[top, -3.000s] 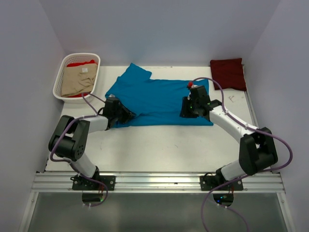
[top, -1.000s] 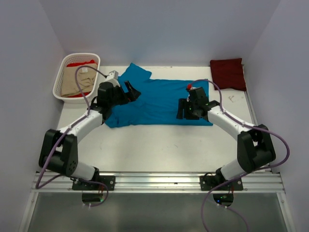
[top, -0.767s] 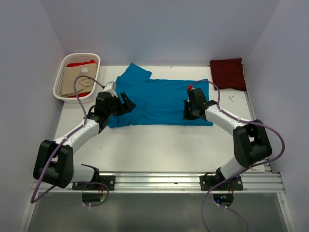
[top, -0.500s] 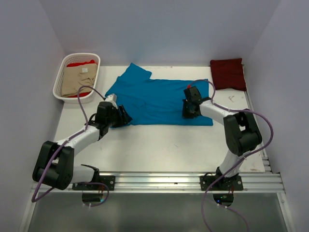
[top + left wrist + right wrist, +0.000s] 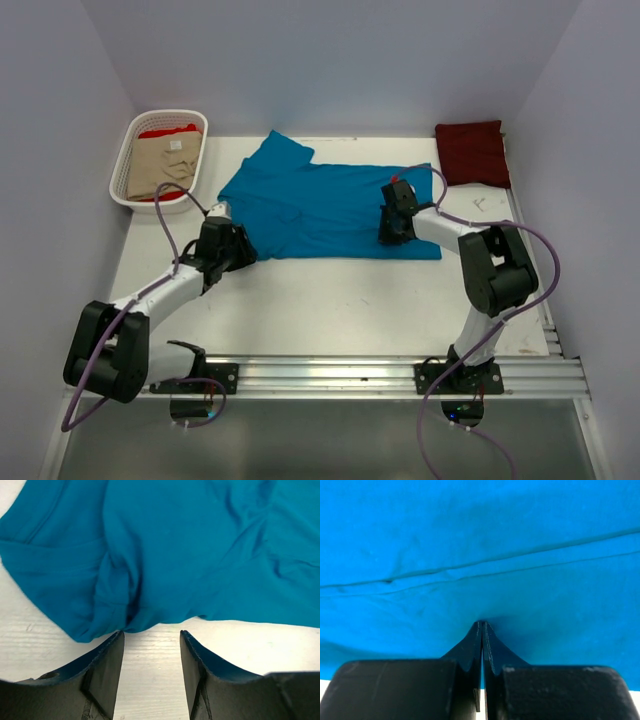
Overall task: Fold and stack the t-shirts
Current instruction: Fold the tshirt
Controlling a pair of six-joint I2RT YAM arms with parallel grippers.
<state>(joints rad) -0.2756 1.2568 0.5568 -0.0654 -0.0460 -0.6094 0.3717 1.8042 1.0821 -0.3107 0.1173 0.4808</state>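
Observation:
The teal-blue t-shirt [image 5: 320,205] lies spread flat mid-table. My left gripper [image 5: 236,250] is open at the shirt's near-left corner; in the left wrist view its gripper [image 5: 151,632] straddles bare table with the shirt's rumpled edge [image 5: 120,615] just ahead of the tips. My right gripper [image 5: 392,226] is shut, its tips pinching a small pucker of the teal shirt [image 5: 485,555] near the right hem [image 5: 481,624]. The dark maroon t-shirt [image 5: 472,152] lies folded at the back right. The beige t-shirt [image 5: 160,165] lies on the bright red one [image 5: 168,131] in the basket.
The white slotted basket [image 5: 128,150] stands at the back left. Purple cables loop from both arms over the table. The white table [image 5: 330,300] is walled at the left, back and right, with a metal rail along its near edge.
My left gripper has shifted slightly left and nearer at the shirt's near-left corner. My right gripper has come down onto the right part of the shirt and stays there.

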